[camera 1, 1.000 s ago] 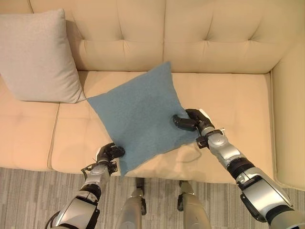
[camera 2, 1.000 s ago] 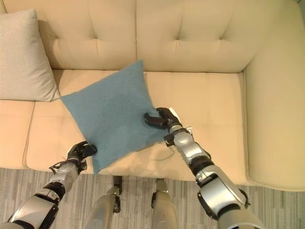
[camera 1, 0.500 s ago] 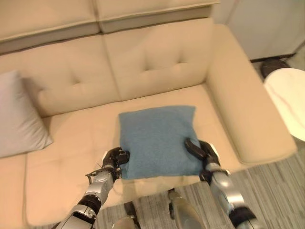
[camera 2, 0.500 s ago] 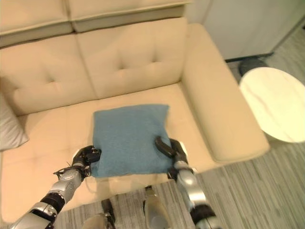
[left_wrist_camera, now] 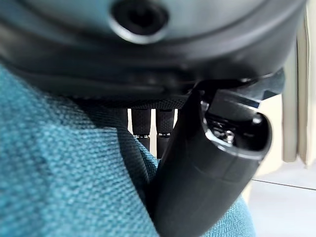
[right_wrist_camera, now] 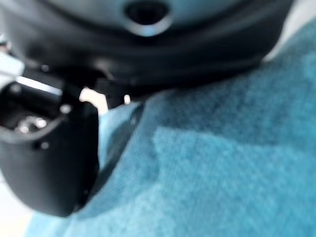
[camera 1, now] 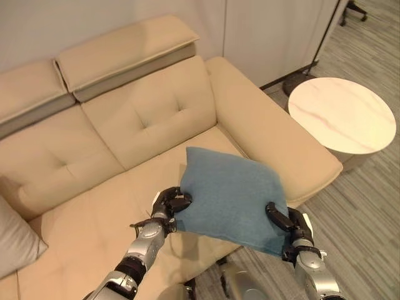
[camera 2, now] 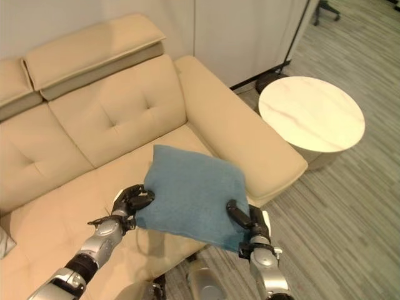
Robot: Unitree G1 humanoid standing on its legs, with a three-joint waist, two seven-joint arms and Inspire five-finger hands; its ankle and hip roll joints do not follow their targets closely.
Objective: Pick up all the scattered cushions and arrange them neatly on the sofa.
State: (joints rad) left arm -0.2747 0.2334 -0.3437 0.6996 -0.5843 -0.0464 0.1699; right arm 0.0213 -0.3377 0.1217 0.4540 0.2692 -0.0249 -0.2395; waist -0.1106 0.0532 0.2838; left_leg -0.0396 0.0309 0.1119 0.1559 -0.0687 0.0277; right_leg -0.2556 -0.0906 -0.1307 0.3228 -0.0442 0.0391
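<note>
Left eye view: both hands, left hand [camera 1: 170,201] and right hand [camera 1: 284,220], now grip the blue cushion [camera 1: 230,198] lifted clear above the sofa [camera 1: 144,119] at frame centre, ready for placing.

Warm even light; right wrist view blurred, perhaps defocused.

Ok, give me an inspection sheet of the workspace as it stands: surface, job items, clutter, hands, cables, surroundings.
Surface: beige sofa, seat bare beneath the held cushion.
Job's things: blue cushion held between both hands above the seat's front edge, near the armrest; grey cushion lying at the sofa's far left.
Clutter: nothing seen.
Hands: left hand pinching the blue cushion's left edge; right hand clamped on its right corner.
Cables: nothing seen.
Surroundings: round white table beside the armrest, striped grey floor, pale wall behind.
</note>
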